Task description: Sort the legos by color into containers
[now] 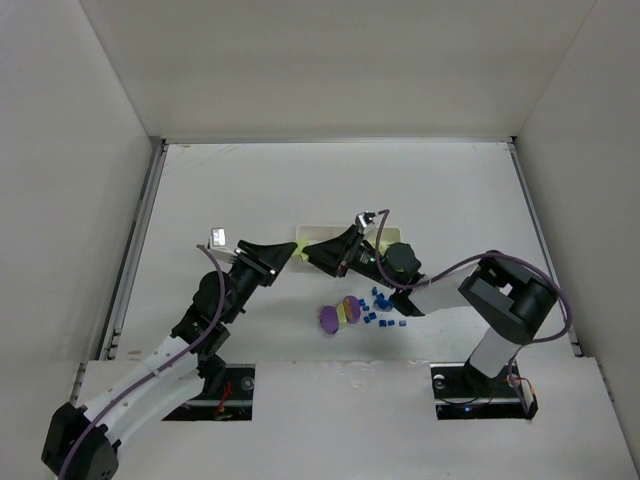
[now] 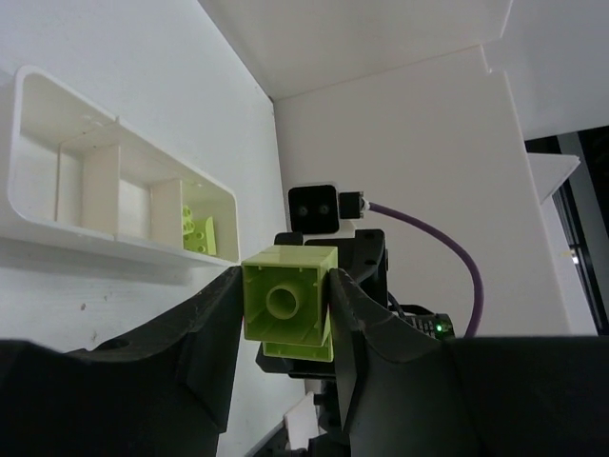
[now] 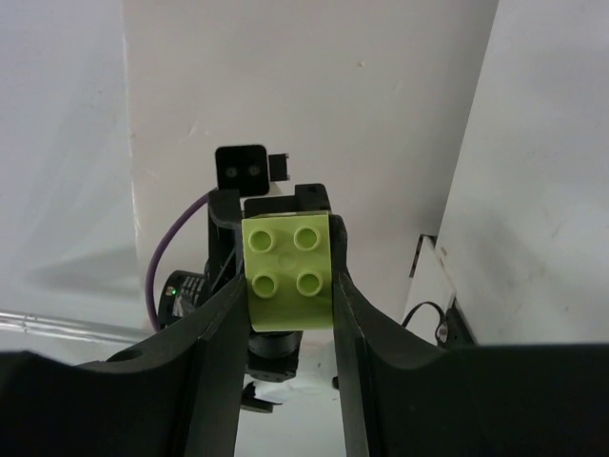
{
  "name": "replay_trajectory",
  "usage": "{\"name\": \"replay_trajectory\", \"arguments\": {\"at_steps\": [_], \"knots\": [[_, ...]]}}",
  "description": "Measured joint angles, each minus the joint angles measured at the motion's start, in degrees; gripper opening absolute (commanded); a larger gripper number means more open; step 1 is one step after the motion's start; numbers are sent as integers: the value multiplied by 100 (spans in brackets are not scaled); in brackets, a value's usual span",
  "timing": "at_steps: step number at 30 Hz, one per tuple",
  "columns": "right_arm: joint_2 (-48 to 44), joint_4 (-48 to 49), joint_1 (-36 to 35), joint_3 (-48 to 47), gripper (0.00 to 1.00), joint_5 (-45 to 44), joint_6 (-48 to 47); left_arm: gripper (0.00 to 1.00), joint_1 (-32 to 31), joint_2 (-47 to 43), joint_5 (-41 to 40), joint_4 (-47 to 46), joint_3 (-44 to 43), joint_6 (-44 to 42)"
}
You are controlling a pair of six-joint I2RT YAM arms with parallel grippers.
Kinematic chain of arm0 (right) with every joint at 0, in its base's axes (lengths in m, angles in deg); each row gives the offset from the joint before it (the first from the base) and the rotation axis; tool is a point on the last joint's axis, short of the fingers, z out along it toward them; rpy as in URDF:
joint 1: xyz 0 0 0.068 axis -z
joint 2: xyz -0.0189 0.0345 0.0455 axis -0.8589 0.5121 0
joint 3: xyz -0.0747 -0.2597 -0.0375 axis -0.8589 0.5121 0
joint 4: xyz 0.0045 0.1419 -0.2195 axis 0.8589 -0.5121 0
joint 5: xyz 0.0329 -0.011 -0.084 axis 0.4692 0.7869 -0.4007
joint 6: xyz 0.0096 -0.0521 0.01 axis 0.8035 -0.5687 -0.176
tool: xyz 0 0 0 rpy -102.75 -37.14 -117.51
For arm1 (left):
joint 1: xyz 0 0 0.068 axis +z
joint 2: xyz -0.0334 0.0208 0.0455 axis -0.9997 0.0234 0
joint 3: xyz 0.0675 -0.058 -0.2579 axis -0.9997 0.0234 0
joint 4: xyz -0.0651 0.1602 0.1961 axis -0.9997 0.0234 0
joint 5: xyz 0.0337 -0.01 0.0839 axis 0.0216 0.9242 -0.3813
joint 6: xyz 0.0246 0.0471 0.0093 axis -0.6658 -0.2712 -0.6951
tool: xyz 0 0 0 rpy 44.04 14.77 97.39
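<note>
The white tray [image 2: 38, 143] sits upper left in the left wrist view, with yellow-green pieces [image 2: 198, 233] in its right compartment. The left gripper [image 2: 285, 286] and right gripper [image 3: 288, 276] meet at centre frame, each clamped on a yellow-green block [image 2: 285, 303]. This is probably a handover or a pulling-apart; next, one gripper must release so the block can be dropped there.

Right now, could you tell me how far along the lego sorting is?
Done: yellow-green pieces lie in one end compartment of the tray. In hand: the left gripper and right gripper each pinch a yellow-green block by the tray. Left: the purple piece and blue bricks on the table.
</note>
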Motion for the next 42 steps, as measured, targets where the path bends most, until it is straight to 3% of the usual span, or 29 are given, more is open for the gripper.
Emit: {"name": "replay_trajectory", "arguments": {"at_steps": [8,14,19,24,29,38,40,42], "knots": [[-643,-9,728,684,27,133,-87,7,391,-291,173,186,2,9],[-1298,-262,1493,1150,27,295,-490,7,164,52,157,214,-15,-173],[-2468,-1989,2205,1235,29,28,-1606,8,-474,765,-114,361,-372,-654],[-3410,-4555,2234,769,29,-1156,-3283,9,-1169,1633,-636,356,-973,-1211],[-3342,-5943,2000,184,29,-1910,-4437,9,-1576,2594,-1023,348,-1534,-1637],[-2476,-6690,1902,-98,31,-2426,-5272,10,-1720,3827,-1193,267,-2354,-1989],[-2361,-6745,1853,-144,37,-2544,-5346,10,-1735,3991,-1198,238,-2461,-2015],[-2297,-6758,1823,-197,53,-2649,-5405,10,-1751,4138,-1198,216,-2559,-2035]]}}
